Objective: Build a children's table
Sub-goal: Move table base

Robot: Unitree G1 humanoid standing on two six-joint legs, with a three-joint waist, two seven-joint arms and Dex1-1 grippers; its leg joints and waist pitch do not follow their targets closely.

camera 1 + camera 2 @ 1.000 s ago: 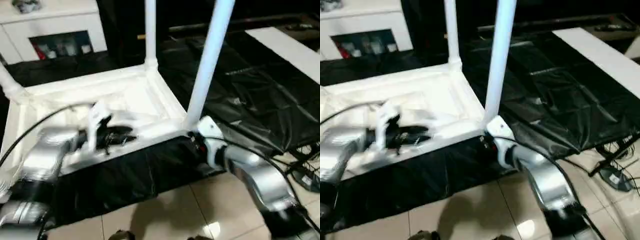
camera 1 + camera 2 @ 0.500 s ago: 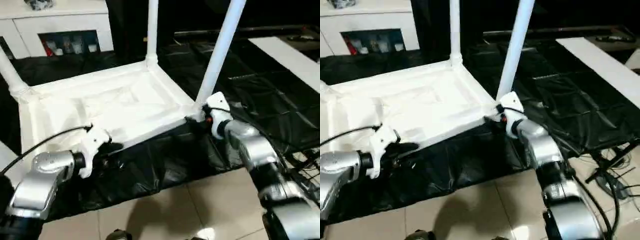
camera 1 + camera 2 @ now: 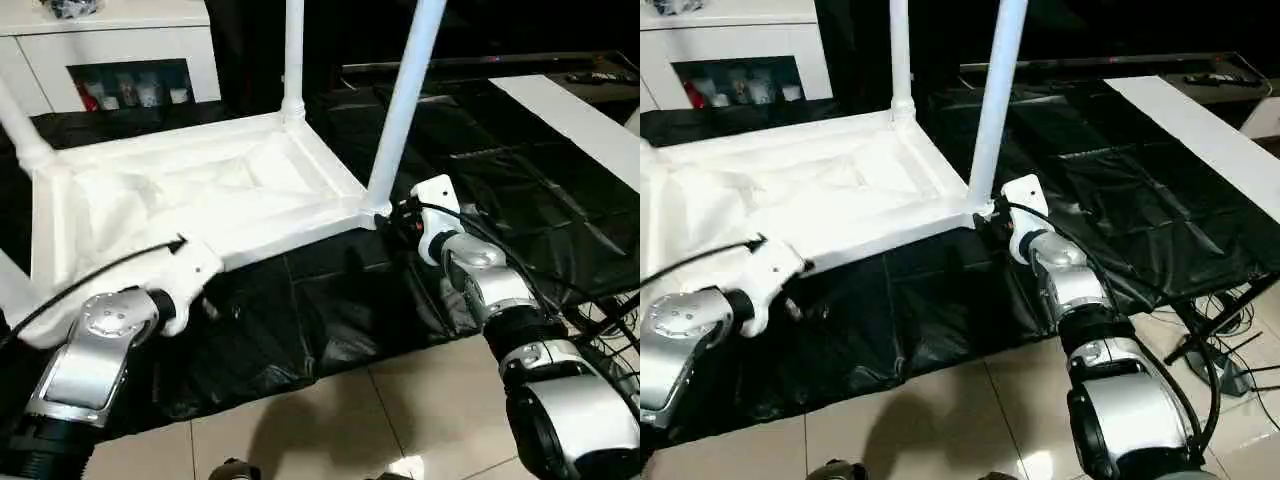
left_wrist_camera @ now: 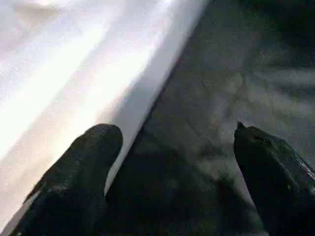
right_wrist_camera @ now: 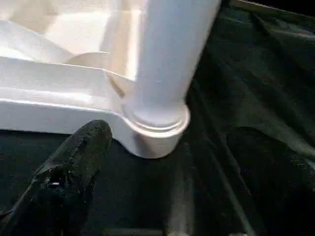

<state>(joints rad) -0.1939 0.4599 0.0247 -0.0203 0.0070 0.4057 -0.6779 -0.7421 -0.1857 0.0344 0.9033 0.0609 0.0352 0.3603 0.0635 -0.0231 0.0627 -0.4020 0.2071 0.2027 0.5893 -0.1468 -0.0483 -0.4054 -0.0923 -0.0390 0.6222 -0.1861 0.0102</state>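
Note:
The children's table lies upside down on a black sheet, its white top (image 3: pixel 200 185) facing up with the raised rim around it. White legs stand in its corner sockets: a near right leg (image 3: pixel 402 110), a far right leg (image 3: pixel 293 50) and a far left leg (image 3: pixel 18 130). My left gripper (image 4: pixel 172 162) is open, its black fingers (image 4: pixel 83 177) wide apart over the sheet just beside the top's front rim (image 4: pixel 74 88). At the base of the near right leg (image 5: pixel 167 64), my right gripper (image 3: pixel 395 222) stands open, one finger (image 5: pixel 69 172) beside the corner socket.
A white cabinet (image 3: pixel 110 45) with glass doors stands at the back left. A long white board (image 3: pixel 590 115) lies at the right on the black sheet (image 3: pixel 500 170). Cables (image 3: pixel 1230 340) trail on the tiled floor (image 3: pixel 380 420) at the right.
My left gripper has opened and drawn back off the table top to the sheet in front of its rim. The right gripper stays at the near right leg's base. The camera has shifted.

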